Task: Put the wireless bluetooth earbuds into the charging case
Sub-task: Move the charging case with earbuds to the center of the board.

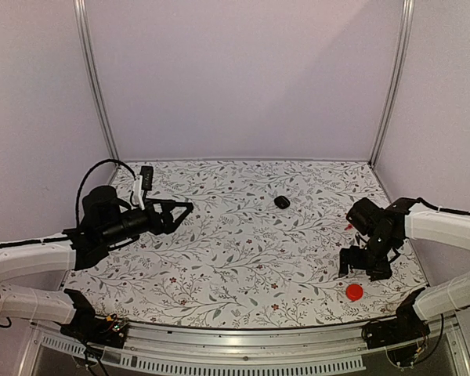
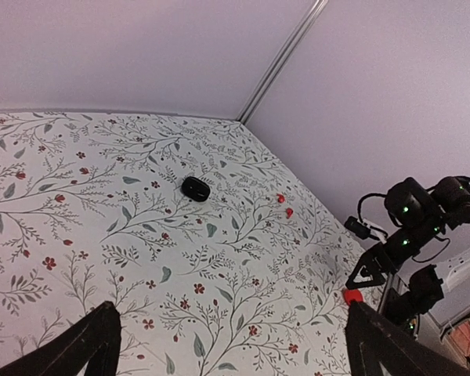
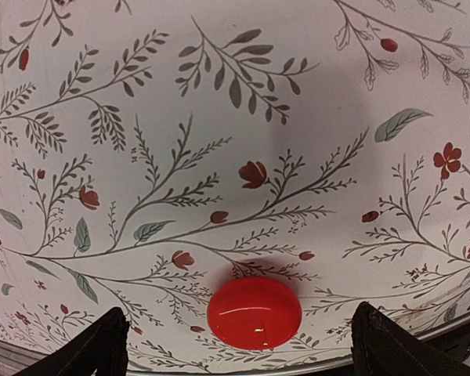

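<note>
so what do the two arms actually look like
The left arm and right arm are white shells with black joints. The left end effector and right end effector are black with two tapered fingers. A black cable loops over the left wrist.

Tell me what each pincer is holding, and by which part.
Nothing. Both the left pincer and right pincer stand open and empty; the charging case lies apart from both.
</note>
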### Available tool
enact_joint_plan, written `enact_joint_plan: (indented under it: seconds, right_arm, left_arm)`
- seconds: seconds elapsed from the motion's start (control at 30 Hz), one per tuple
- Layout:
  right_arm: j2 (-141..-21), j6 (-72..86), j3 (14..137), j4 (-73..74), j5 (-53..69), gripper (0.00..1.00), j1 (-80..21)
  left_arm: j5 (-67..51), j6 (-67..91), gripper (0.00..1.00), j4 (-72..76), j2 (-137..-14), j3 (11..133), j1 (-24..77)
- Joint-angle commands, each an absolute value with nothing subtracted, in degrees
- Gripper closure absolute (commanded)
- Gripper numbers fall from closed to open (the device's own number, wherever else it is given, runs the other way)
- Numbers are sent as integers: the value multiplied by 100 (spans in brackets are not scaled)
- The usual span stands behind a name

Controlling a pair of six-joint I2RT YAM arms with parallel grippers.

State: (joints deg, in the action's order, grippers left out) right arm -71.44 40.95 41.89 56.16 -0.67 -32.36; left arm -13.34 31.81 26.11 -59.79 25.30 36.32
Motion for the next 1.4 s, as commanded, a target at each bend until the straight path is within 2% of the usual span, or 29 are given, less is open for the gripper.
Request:
enact_joint_plan:
  seconds: [0.0, 0.23, 0.47, 0.67, 0.73, 0.77, 0.83, 0.87, 1.0, 1.1, 1.17, 1.37]
  right_arm:
    - [-7163, 4651, 4135, 5630, 236, 5, -3267]
    - [-7633, 5008, 4333, 5568, 526, 8, -3305]
    - [-7650, 5985, 3864, 5373, 886, 13, -3438]
    - [-7710, 6452, 3633, 5360, 711, 15, -3463]
    - [-7700, 6444, 3654, 5256, 618, 20, -3463]
    - [-7706, 6435, 3663, 5206, 585, 24, -3463]
    - [-7754, 6369, 3662, 5101, 563, 41, -3469]
    - [-7787, 6350, 3650, 5034, 585, 43, -3467]
    - [-7981, 6154, 3683, 4810, 530, 45, -3471]
    - [-8174, 5811, 3815, 4523, 496, 57, -3490]
    - [-8397, 5523, 3974, 4333, 468, 62, -3543]
    - [-9506, 4473, 5029, 4053, 124, 62, -4198]
  left_arm:
    - [-1342, 3272, 0, 2846, -5963, 2457, 3588]
    - [-1340, 3388, 0, 3006, -5990, 2373, 3590]
    - [-1295, 3392, 0, 3107, -5927, 2300, 3588]
    - [-1339, 3349, 0, 3191, -5998, 2277, 3590]
    - [-1339, 3335, 0, 3198, -5990, 2257, 3587]
    - [-1324, 3333, 0, 3219, -5994, 2244, 3586]
    - [-1306, 3314, 0, 3263, -5997, 2230, 3586]
    - [-1306, 3297, 0, 3256, -6002, 2238, 3590]
    - [-1294, 3280, 0, 3235, -6002, 2263, 3591]
    - [-1292, 3295, 0, 3228, -6015, 2245, 3593]
    - [-1286, 3311, 0, 3238, -6018, 2213, 3586]
    - [-1260, 3288, 0, 3177, -5949, 2182, 3593]
